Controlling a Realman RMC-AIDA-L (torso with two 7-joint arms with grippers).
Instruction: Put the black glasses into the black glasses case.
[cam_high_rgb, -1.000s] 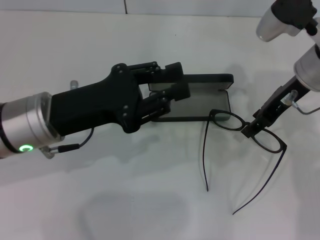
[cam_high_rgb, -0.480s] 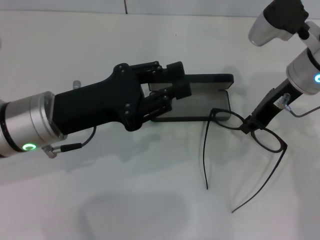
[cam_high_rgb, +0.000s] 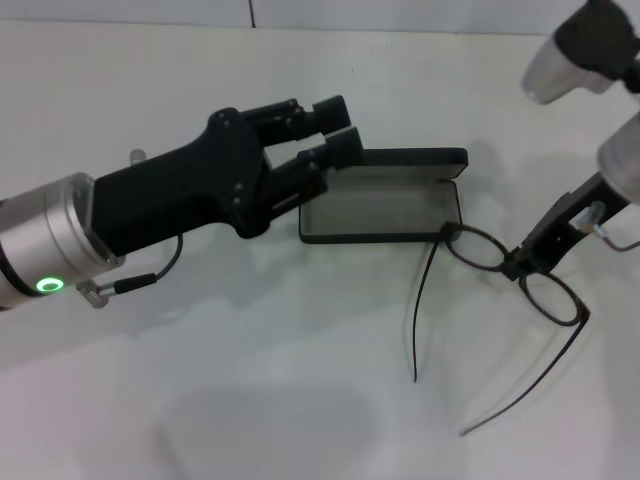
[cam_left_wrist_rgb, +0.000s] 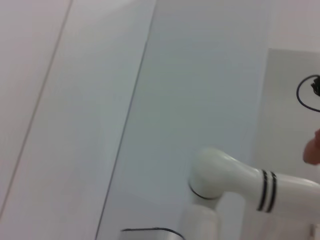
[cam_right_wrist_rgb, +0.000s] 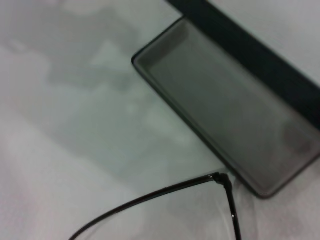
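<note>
1. The white table (cam_high_rgb: 300, 400) carries everything; no writing or labels can be read anywhere.
2. The left gripper (cam_high_rgb: 335, 125) hangs above the table just beside the case's left end, apart from it, fingers spread and holding nothing.
3. The black glasses case (cam_high_rgb: 385, 200) lies open in the middle of the table – its grey-lined tray is empty and its lid stands up along the far edge.
4. The black glasses (cam_high_rgb: 505, 265) sit right of the case, outside it, temple arms unfolded toward the near edge; one lens rim touches or overlaps the case's near right corner.
5. The right gripper (cam_high_rgb: 522, 262) is clamped on the bridge of the glasses – nothing lies between them and the tray.
</note>
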